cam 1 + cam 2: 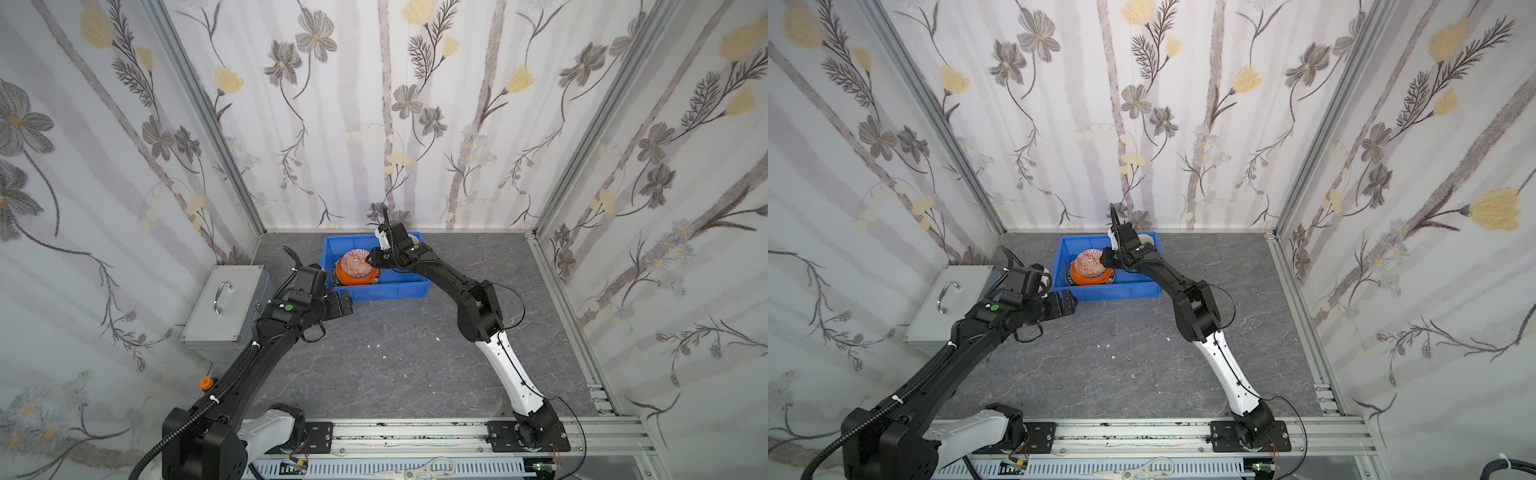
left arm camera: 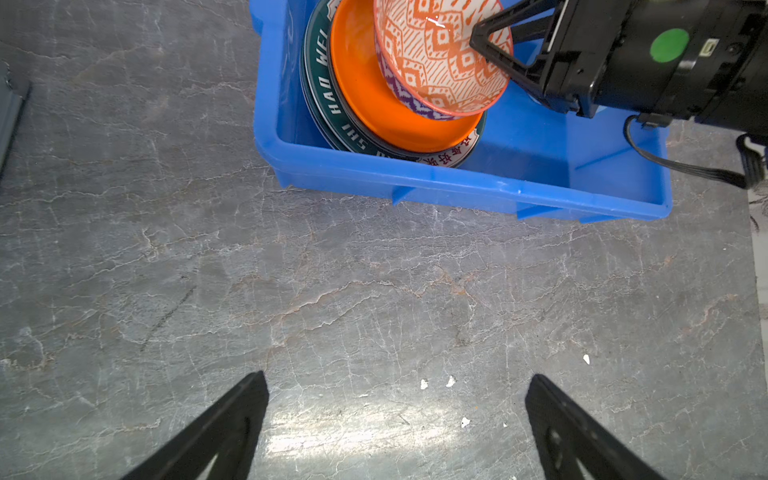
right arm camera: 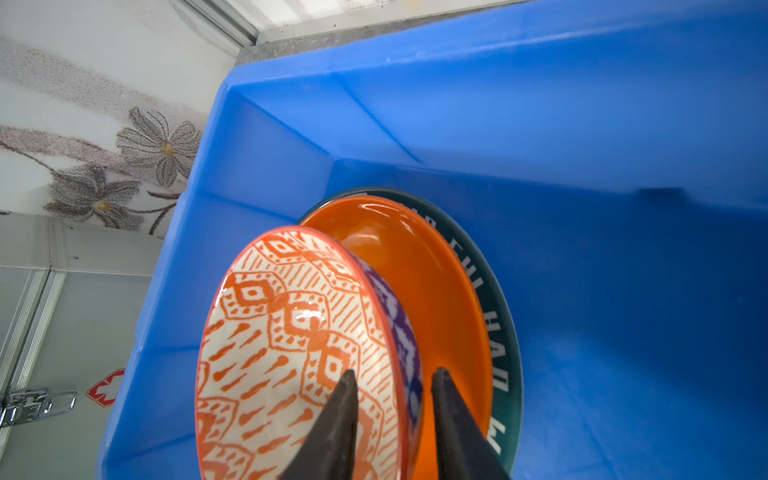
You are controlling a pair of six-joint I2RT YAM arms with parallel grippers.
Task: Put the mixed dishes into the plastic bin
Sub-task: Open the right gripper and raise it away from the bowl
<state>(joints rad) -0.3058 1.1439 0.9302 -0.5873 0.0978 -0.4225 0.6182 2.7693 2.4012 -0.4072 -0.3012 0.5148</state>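
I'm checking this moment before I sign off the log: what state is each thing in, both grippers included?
Plastic bin: upright on the table, holding stacked dishes.
Green-lettered plate: lowest dish visible in the stack.
Orange plate: lying on the lettered plate.
Patterned bowl: mouth up, on the orange plate.
Right gripper: jaws parted astride the bowl's rim.
Left gripper: open, empty, above the table.
Grey case: lid shut.

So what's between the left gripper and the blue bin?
Grey tabletop, bare but for white flecks near the left gripper, up to the blue bin: left wrist view.
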